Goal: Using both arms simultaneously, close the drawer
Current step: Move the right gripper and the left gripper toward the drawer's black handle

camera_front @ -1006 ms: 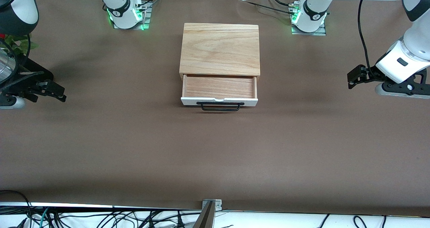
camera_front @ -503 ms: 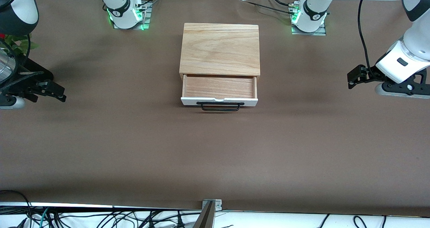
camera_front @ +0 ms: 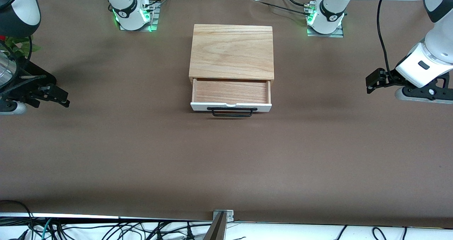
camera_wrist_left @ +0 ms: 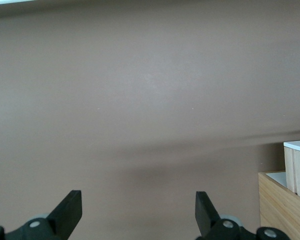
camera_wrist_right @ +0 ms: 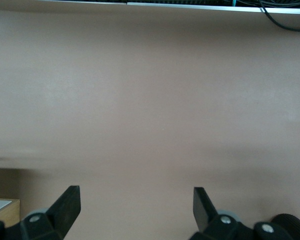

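Note:
The drawer point(camera_front: 230, 92) is a shallow light-wood tray with a white front panel point(camera_front: 198, 107) and a black wire handle point(camera_front: 231, 112). It stands pulled out of its wooden box point(camera_front: 231, 50) toward the front camera, and it is empty. My left gripper point(camera_front: 368, 84) is open and empty, above the cloth well toward the left arm's end of the table. My right gripper point(camera_front: 66, 102) is open and empty, above the cloth toward the right arm's end. The left wrist view shows open fingers point(camera_wrist_left: 70, 202) and a corner of the box point(camera_wrist_left: 282, 205). The right wrist view shows open fingers point(camera_wrist_right: 69, 199) and a box corner point(camera_wrist_right: 2, 210).
A brown cloth point(camera_front: 226, 162) covers the table. The two arm bases point(camera_front: 132, 11) point(camera_front: 325, 15) stand at the edge farthest from the front camera, beside the box. A green plant point(camera_front: 17, 45) sits at the right arm's end. Cables point(camera_front: 106, 229) run along the nearest edge.

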{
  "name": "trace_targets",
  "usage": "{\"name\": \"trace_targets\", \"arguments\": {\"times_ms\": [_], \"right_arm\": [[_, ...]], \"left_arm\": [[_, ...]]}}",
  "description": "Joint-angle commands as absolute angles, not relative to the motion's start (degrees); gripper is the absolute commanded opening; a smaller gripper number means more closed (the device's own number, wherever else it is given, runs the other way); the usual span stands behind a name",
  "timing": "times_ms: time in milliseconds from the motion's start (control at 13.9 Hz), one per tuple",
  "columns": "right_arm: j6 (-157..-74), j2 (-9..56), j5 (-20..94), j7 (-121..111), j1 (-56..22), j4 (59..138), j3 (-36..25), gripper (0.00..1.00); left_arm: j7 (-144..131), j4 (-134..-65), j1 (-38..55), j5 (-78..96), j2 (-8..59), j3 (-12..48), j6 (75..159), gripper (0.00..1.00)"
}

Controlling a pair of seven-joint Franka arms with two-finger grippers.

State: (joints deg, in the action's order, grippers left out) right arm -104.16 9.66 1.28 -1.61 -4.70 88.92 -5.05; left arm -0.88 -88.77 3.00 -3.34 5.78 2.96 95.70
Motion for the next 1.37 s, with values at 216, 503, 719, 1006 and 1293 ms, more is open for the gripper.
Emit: {"name": "trace_targets", "arguments": {"times_ms": [216, 503, 719, 1006, 1293], "right_arm": [[-103.9, 9.9, 1.1, -1.0, -4.4, 88.1, -4.8, 1.0], [-103.7, 9.9, 1.1, -1.0, -4.4, 88.1, -4.8, 1.0], [-103.6, 9.8, 1.2, -0.9, -4.4, 88.1, -4.8, 1.0], [-104.1, 10.0, 1.4, -0.6, -4.5, 88.0, -4.8, 1.0], [-104.2, 10.5, 1.4, -0.2, -7.3, 88.1, -4.3, 1.0]], "left_arm": [[-0.8, -87.1, 2.8, -3.9, 6.2, 3.3, 94.7, 1.0], [-0.2, -87.1, 2.8, -3.9, 6.3, 3.2, 94.7, 1.0], [-0.3, -87.1, 2.9, -3.8, 6.4, 3.3, 94.7, 1.0], [-0.2, -87.1, 4.3, -3.7, 6.9, 3.4, 94.7, 1.0], [-0.3, -87.0, 4.7, -3.6, 7.1, 3.4, 94.7, 1.0]]}}
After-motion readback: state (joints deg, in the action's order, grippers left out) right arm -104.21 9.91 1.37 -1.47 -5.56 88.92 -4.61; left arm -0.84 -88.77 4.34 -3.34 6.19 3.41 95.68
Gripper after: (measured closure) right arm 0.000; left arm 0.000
